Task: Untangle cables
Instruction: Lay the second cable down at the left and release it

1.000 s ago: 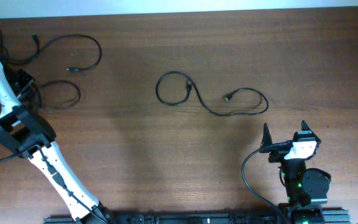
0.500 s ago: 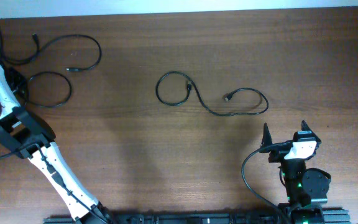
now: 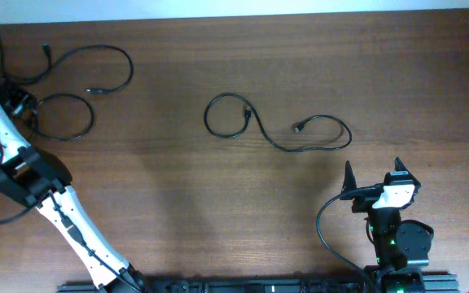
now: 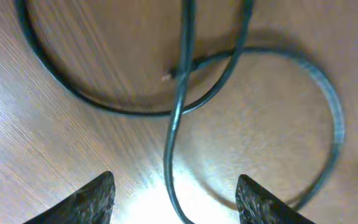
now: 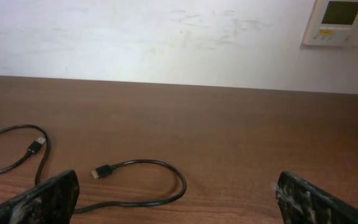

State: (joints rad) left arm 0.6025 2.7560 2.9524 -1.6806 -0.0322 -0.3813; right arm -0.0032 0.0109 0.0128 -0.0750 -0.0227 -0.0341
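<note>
Several cables lie spread over a wooden table [image 3: 177, 195] as we look down on two robot arms. The centre cable [image 3: 300, 150] rests alone mid-table. It is curled into a loop at its left end and sweeps right to a wide bend, with its plug [image 3: 298, 127] turned back inward.

Well apart from it, at the far left, a long cable [image 3: 130, 69] arcs near the table's back edge. Just in front of that, a looped cable [image 3: 93, 116] sits beside the left gripper [image 3: 19, 102]. From the left wrist camera we see that gripper's jaws spread wide, low over the wood. One strand of the looped cable [image 4: 169, 177] runs between the fingertips [image 4: 95, 196] and touches neither, and other strands cross beyond it.

The right gripper [image 3: 374, 174] stands near the front right of the table, close to the centre cable's right end, its jaws parted and holding nothing. Through its wrist camera we look across the table at the centre cable, with a white wall [image 5: 166, 37] and a wall panel [image 5: 342, 22] behind.
</note>
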